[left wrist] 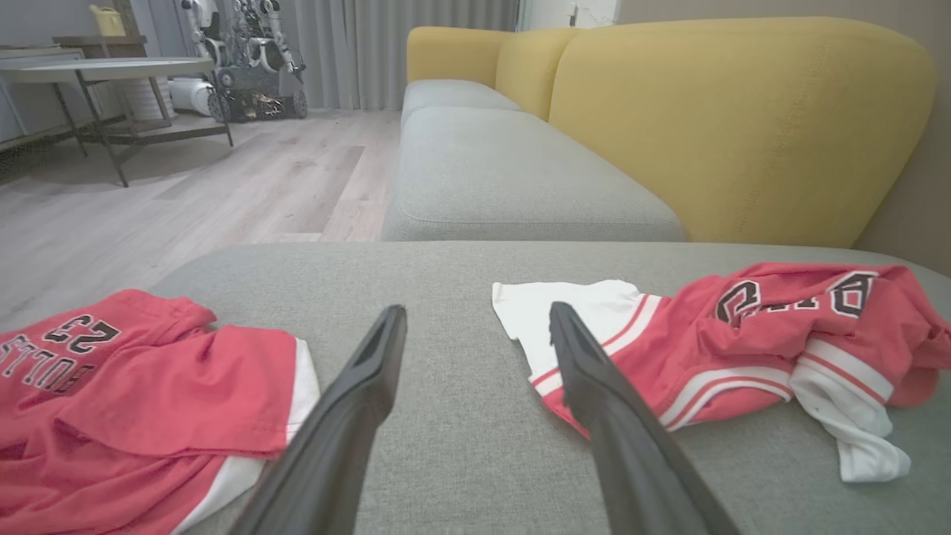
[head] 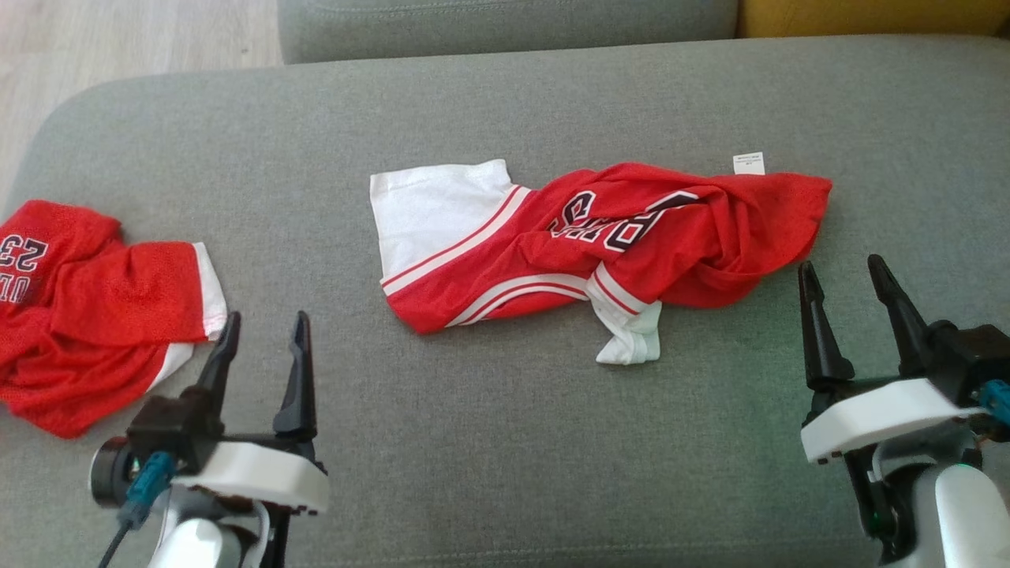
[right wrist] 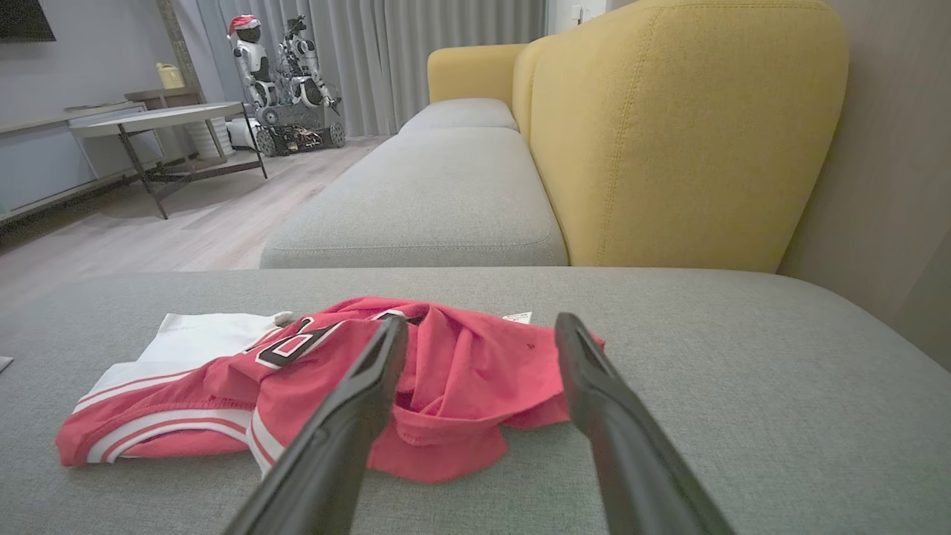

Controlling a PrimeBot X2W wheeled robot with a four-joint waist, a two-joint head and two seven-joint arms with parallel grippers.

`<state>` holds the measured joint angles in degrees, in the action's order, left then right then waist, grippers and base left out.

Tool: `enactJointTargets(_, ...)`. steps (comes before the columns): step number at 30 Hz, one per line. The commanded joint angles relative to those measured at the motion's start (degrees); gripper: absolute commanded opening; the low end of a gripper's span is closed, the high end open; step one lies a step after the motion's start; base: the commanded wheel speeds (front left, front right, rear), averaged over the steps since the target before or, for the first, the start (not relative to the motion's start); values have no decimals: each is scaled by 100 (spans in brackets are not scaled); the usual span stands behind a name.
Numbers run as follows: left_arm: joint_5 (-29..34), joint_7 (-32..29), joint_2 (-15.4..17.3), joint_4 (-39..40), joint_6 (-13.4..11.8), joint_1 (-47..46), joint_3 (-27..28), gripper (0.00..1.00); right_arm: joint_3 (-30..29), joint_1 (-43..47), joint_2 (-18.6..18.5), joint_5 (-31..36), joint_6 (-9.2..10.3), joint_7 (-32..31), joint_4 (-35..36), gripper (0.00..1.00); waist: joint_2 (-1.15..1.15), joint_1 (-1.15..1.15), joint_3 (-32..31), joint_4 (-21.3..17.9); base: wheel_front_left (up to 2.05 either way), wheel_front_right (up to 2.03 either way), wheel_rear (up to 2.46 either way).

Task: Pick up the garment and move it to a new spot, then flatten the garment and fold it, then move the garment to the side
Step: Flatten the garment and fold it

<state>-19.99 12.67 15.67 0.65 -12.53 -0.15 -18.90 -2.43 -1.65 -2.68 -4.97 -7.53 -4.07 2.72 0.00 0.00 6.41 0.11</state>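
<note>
A crumpled red and white jersey, the garment (head: 600, 244), lies in the middle of the grey sofa cushion (head: 505, 442), with a white tag at its far right. It shows in the left wrist view (left wrist: 743, 349) and the right wrist view (right wrist: 416, 379) too. My left gripper (head: 264, 327) stands open near the front left, clear of the garment, with nothing between its fingers (left wrist: 356, 416). My right gripper (head: 844, 272) is open at the front right, just short of the garment's right end, fingers (right wrist: 594, 416) empty.
A second red jersey (head: 87, 308) with a number lies bunched at the cushion's left edge, beside my left gripper. Yellow sofa backrest (right wrist: 669, 134) rises behind. More grey cushions (left wrist: 505, 178), wood floor (left wrist: 186, 193), a table (left wrist: 104, 70) and another robot (right wrist: 286, 74) lie beyond.
</note>
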Motion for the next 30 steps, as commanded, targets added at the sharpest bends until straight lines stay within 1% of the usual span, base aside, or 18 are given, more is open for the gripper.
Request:
enactJointTargets(1,-17,-46,111,207,26,-309,168,100,113,-165,-21,-42,4,-15,232,100,0,0,39,-3,0,0,0)
enactJointTargets(3,-33,-104,132,211,71,-452,163,100,115,-189,-21,-51,4,-19,255,100,0,0,116,-13,0,0,0)
enactJointTargets(5,-67,-186,149,162,165,-699,146,100,116,-236,-21,-52,4,-19,288,100,0,0,218,-26,0,0,0)
enactJointTargets(8,-161,-404,155,-58,349,-1237,121,100,139,-339,-21,-50,4,-18,325,100,0,0,410,-77,0,0,0)
enactJointTargets(10,-220,-577,148,-339,496,-1682,85,100,166,-428,-20,-46,4,-10,342,100,0,0,549,-127,0,0,0)
enactJointTargets(11,-296,-732,115,-723,656,-2156,53,100,197,-524,-20,-42,4,2,351,100,0,0,692,-191,0,0,0)
enactJointTargets(15,-520,-947,-15,-1787,973,-3071,56,100,274,-691,-20,-47,4,29,341,100,0,0,965,-346,0,0,0)
enactJointTargets(20,-746,-1016,-144,-3282,1346,-3983,85,100,386,-896,-20,-104,4,100,273,100,0,0,1280,-572,0,0,0)
enactJointTargets(21,-746,-1016,-144,-3282,1346,-3983,85,100,386,-896,-20,-104,4,100,273,100,0,0,1280,-572,0,0,0)
enactJointTargets(25,-864,-1047,-196,-4376,1546,-4489,109,100,466,-1011,-20,-147,4,170,186,100,0,0,1451,-729,0,0,0)
enactJointTargets(30,-1002,-960,-247,-5261,1799,-4950,87,100,467,-1102,-20,-181,4,241,103,100,0,0,1591,-821,0,0,0)
